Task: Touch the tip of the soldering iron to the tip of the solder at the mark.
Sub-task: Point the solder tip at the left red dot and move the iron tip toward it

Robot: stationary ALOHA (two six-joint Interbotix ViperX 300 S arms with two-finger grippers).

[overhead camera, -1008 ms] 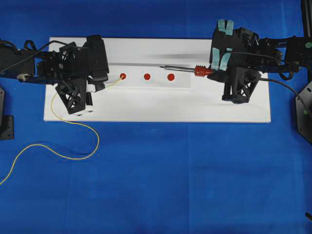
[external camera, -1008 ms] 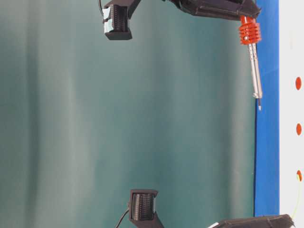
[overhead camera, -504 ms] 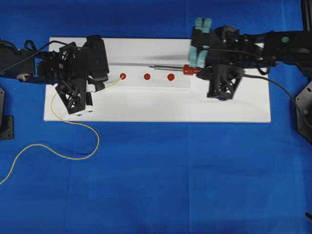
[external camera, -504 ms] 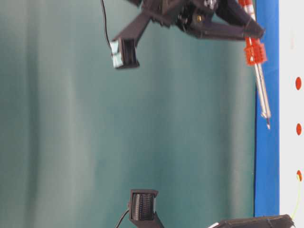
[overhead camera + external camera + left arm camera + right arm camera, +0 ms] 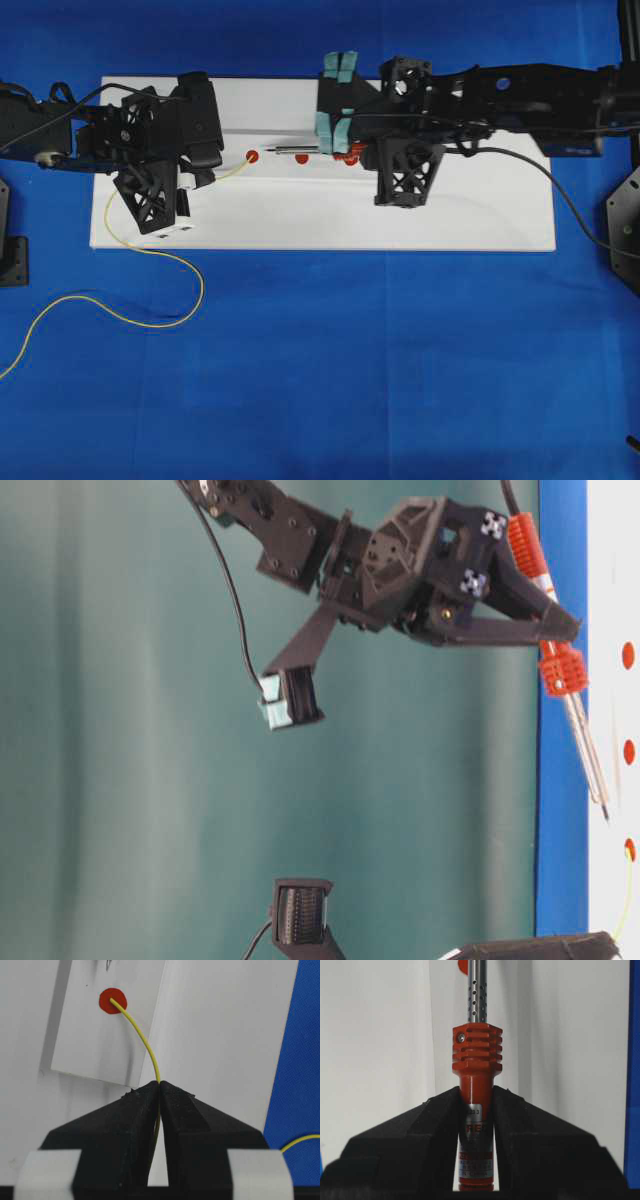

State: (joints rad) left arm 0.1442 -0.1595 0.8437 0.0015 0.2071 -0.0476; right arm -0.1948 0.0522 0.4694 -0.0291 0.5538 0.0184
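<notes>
My left gripper (image 5: 160, 1085) is shut on the thin yellow solder (image 5: 142, 1042), whose tip rests on the leftmost red mark (image 5: 112, 1001). Overhead, that mark (image 5: 252, 156) lies just right of the left gripper (image 5: 214, 177). My right gripper (image 5: 476, 1097) is shut on the orange-red handle of the soldering iron (image 5: 476, 1060). Its silver shaft (image 5: 295, 150) points left, and its tip hangs a short way right of the mark. From table level the soldering iron (image 5: 585, 760) slants down towards the board, its tip still apart from the mark (image 5: 630, 849) and the solder (image 5: 628, 900).
The marks sit on a raised strip of the white board (image 5: 300, 215) on blue cloth. A second red mark (image 5: 302, 158) lies under the iron's shaft. Slack solder loops over the cloth (image 5: 150, 320) at front left. The iron's black cord (image 5: 580, 210) trails off to the right.
The right arm has swung left and down with the soldering iron. Its tip went from beside the rightmost mark to just short of the leftmost one. The left arm and solder have not moved.
</notes>
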